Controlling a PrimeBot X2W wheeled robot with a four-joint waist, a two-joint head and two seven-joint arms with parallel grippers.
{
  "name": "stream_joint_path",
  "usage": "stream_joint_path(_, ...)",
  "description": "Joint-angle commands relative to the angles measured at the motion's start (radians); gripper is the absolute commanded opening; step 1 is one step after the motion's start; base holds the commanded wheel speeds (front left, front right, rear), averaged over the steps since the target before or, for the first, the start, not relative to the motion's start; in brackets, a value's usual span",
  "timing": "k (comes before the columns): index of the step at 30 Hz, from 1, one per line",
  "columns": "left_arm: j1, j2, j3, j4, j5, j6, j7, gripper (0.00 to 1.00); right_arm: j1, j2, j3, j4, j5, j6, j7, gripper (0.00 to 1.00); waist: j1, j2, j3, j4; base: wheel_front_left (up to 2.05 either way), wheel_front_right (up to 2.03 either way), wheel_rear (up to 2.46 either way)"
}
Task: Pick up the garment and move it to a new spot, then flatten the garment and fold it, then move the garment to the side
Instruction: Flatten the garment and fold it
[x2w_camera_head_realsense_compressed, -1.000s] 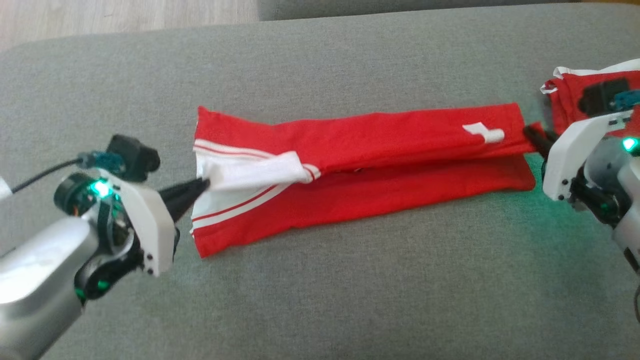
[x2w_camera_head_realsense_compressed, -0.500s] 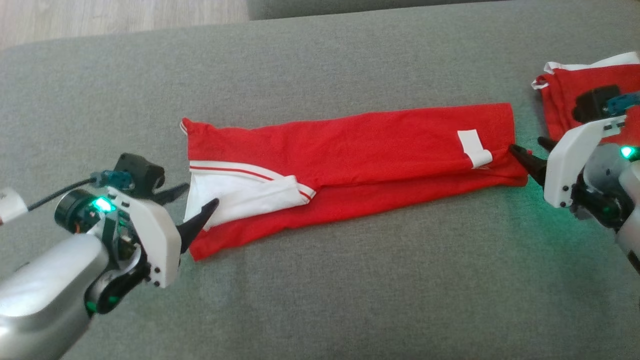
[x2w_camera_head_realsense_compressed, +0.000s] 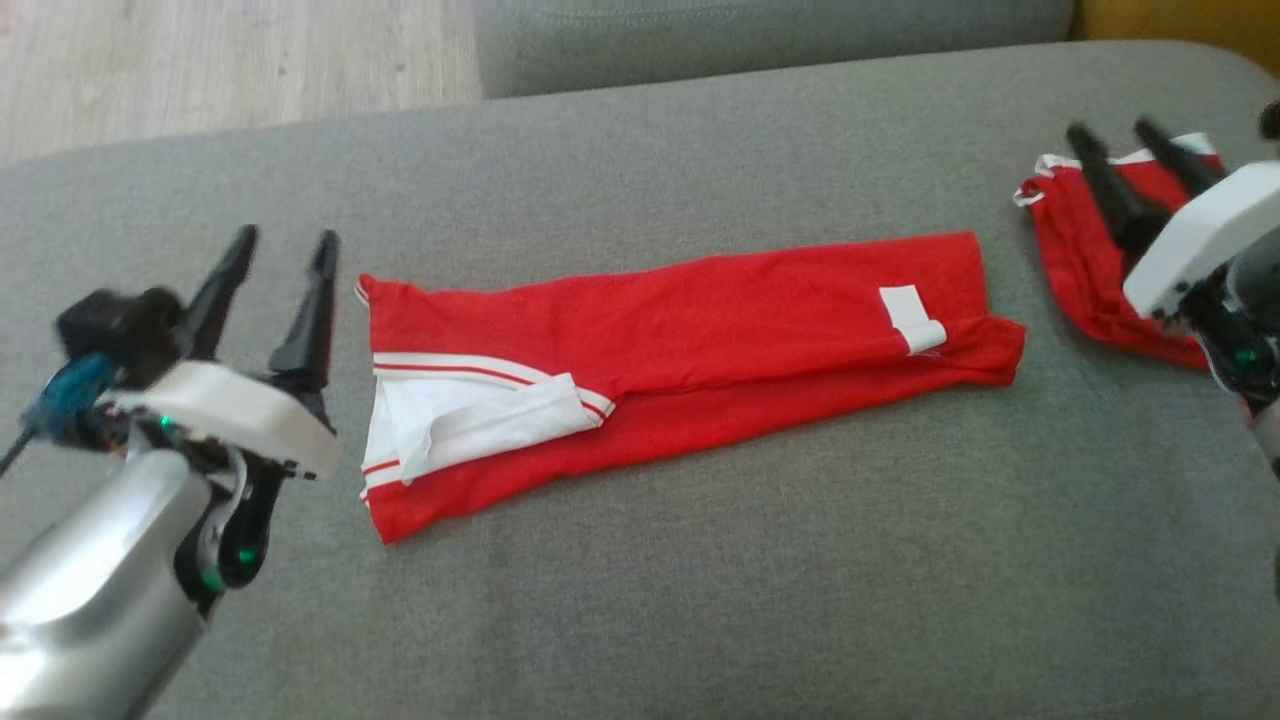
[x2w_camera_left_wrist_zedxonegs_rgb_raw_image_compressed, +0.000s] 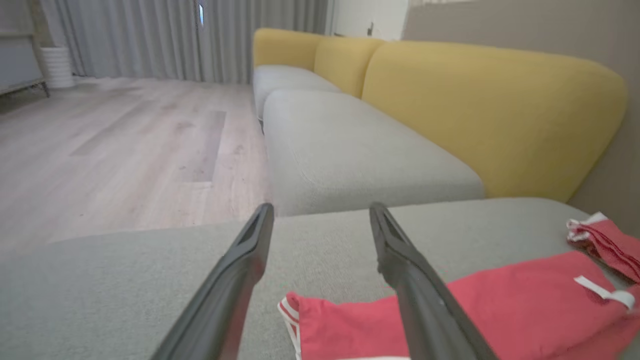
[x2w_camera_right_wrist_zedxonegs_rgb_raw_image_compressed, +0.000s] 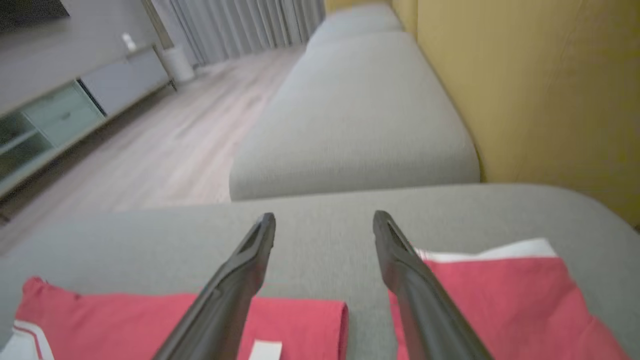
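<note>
The garment (x2w_camera_head_realsense_compressed: 720, 320) is red with white stripes, folded lengthwise into a long strip on the grey sofa seat (x2w_camera_head_realsense_compressed: 700, 560). Its white-lined end lies to the left, and a white label shows near its right end. My left gripper (x2w_camera_head_realsense_compressed: 287, 240) is open just left of that left end, lifted clear of it, with nothing between its fingers. My right gripper (x2w_camera_head_realsense_compressed: 1110, 130) is open beyond the right end, above another red cloth. In the left wrist view the open gripper (x2w_camera_left_wrist_zedxonegs_rgb_raw_image_compressed: 321, 210) has the garment (x2w_camera_left_wrist_zedxonegs_rgb_raw_image_compressed: 500, 300) below and to its right. The right wrist view shows the open gripper (x2w_camera_right_wrist_zedxonegs_rgb_raw_image_compressed: 324, 217) with the garment's end (x2w_camera_right_wrist_zedxonegs_rgb_raw_image_compressed: 125, 315) at the lower left.
A second red cloth with white trim (x2w_camera_head_realsense_compressed: 1085, 260) lies at the seat's right, under my right gripper. Another grey seat cushion (x2w_camera_left_wrist_zedxonegs_rgb_raw_image_compressed: 350, 150) and a yellow backrest (x2w_camera_left_wrist_zedxonegs_rgb_raw_image_compressed: 500, 110) stand beyond. Wooden floor (x2w_camera_head_realsense_compressed: 200, 70) lies past the seat's far left edge.
Both grippers have opened and let go of the garment's ends, then lifted away with fingers turned toward the far side. The garment has settled flat. The camera has also shifted.
</note>
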Motion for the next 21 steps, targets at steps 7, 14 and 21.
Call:
stream_joint_path(7, 0.084, -0.030, 0.162, -0.017, 0.016, 0.046, -0.096, 1.00, 0.057, 0.104, -0.119, -0.059, -0.100, 0.004, -0.234, 1.00, 0.0000, -0.0001, -0.042, 0.000, 0.00, 0.00, 0.00)
stream_joint_path(14, 0.271, -0.162, 0.345, -0.056, 0.201, 0.015, -0.098, 1.00, 0.209, 0.266, -0.237, -0.046, -0.228, 0.004, -0.360, 1.00, 0.0000, -0.0001, -0.067, 0.011, 0.00, 0.00, 0.00)
stream_joint_path(21, 0.424, -0.301, 0.467, -0.059, 0.373, -0.061, -0.098, 1.00, 0.374, 0.403, -0.363, -0.065, -0.397, 0.004, -0.383, 1.00, 0.0000, -0.0001, -0.079, 0.014, 0.00, 0.00, 0.00)
